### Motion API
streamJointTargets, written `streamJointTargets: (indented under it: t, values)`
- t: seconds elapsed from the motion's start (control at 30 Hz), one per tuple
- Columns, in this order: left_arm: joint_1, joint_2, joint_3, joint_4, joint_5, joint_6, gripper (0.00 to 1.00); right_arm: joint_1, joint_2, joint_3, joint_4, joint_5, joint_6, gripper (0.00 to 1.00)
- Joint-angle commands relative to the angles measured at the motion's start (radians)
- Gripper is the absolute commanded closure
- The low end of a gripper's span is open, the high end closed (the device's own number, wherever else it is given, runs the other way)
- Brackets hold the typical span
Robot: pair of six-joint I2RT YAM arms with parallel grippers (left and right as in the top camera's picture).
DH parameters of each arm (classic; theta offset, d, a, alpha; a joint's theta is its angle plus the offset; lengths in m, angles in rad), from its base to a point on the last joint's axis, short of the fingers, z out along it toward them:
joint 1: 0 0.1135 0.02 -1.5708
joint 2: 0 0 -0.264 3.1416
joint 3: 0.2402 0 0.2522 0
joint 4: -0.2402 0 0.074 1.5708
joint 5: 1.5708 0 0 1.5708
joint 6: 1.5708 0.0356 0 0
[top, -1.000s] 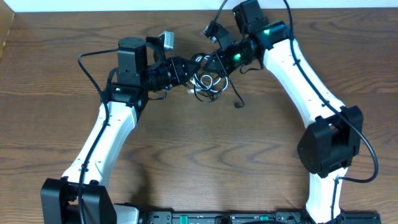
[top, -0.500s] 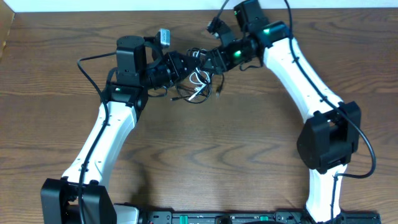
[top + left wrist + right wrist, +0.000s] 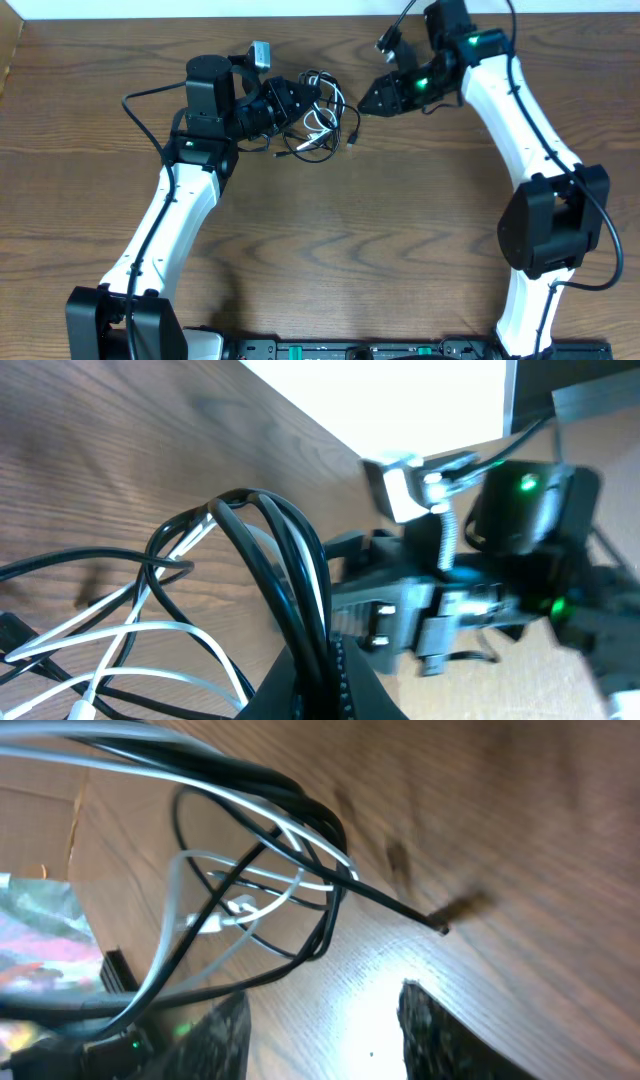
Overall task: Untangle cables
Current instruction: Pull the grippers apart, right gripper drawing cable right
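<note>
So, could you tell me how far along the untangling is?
Nothing looks finished: the black cable and white cable lie looped through each other. In hand: the left gripper pinches black loops; the right gripper is open, clear of both. Left: pulling them apart.

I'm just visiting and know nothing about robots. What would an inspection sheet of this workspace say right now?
Surface: wooden table, brown grain.
Job's things: black cable and white cable, looped together in one tangle.
Clutter: nothing seen.
Grippers: left gripper shut on the black cable's loops; right gripper open, empty, apart from the tangle.
Cables: thick black arm wires run along both arms.
Surroundings: white wall strip beyond the table's far edge.
</note>
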Motion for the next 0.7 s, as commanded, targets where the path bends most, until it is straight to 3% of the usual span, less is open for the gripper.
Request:
streamJointTargets:
  t: [0.0,0.27,0.37,0.47,0.67]
  values:
    - [0.005,-0.018,0.008,0.009,-0.009,-0.035,0.93,0.051,-0.026,-0.097,0.080,0.000,0.133,0.57]
    - [0.005,-0.018,0.008,0.009,-0.008,-0.076,0.93,0.138,-0.026,-0.216,0.304,0.175,0.325,0.60]
    - [0.005,-0.018,0.008,0.010,-0.008,-0.076,0.92,0.164,-0.026,-0.226,0.327,0.301,0.389,0.73]
    - [0.005,-0.018,0.008,0.010,-0.008,-0.076,0.93,0.185,-0.026,-0.234,0.326,0.416,0.427,0.80]
    - [0.005,-0.018,0.008,0.031,-0.008,-0.087,0.92,0.213,-0.026,-0.264,0.326,0.516,0.436,0.77]
